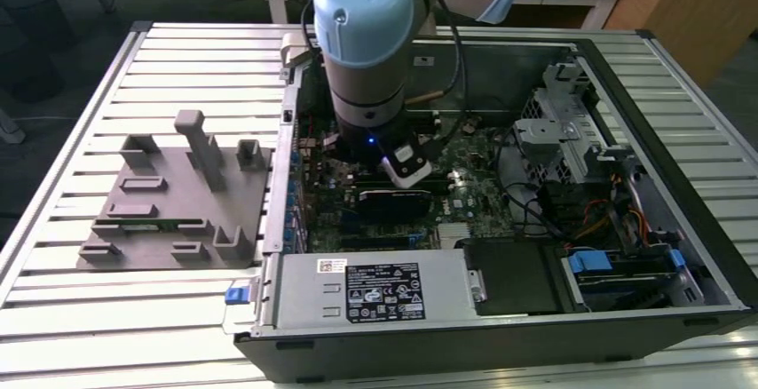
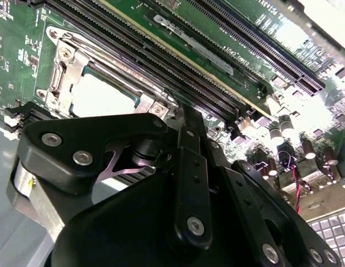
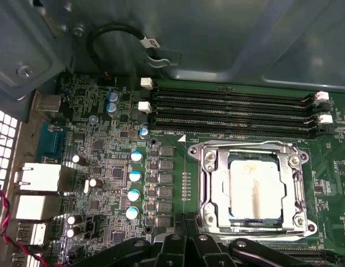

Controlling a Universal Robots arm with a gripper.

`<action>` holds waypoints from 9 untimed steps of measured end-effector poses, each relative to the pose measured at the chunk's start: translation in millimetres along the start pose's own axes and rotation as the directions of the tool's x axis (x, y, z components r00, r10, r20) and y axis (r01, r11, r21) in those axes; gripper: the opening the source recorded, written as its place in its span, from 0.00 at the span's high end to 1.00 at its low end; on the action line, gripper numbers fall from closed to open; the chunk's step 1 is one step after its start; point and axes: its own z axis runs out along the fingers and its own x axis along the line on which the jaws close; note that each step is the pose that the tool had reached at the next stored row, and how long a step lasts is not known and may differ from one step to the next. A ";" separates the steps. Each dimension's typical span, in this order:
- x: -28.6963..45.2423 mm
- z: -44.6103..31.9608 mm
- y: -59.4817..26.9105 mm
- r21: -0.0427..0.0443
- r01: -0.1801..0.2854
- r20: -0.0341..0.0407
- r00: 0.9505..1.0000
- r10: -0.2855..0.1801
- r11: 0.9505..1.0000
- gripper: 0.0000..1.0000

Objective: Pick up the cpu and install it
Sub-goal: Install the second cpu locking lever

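The cpu (image 3: 255,189), a pale silver square chip, lies flat inside the metal socket frame (image 3: 207,167) on the green motherboard; it also shows in the second wrist view (image 2: 100,94). My gripper (image 3: 183,219) hovers just beside the socket with its black fingers (image 3: 190,227) pressed together and nothing between them. In the exterior view the gripper (image 1: 406,178) points down into the open computer case, over the middle of the board.
Black memory slots (image 3: 233,108) run along one side of the socket. A grey tray (image 1: 166,202) with a green memory stick (image 1: 160,225) sits outside the case on the exterior view's left. A power supply (image 1: 367,287), cables and drive cage (image 1: 569,131) crowd the case.
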 end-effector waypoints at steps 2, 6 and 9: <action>0.0 0.1 0.6 0.000 0.000 0.000 1.000 0.000 1.000 0.89; -0.1 0.2 0.8 0.001 0.000 0.000 1.000 0.000 1.000 0.89; -0.2 -0.9 1.1 0.002 0.000 0.000 1.000 0.000 1.000 0.89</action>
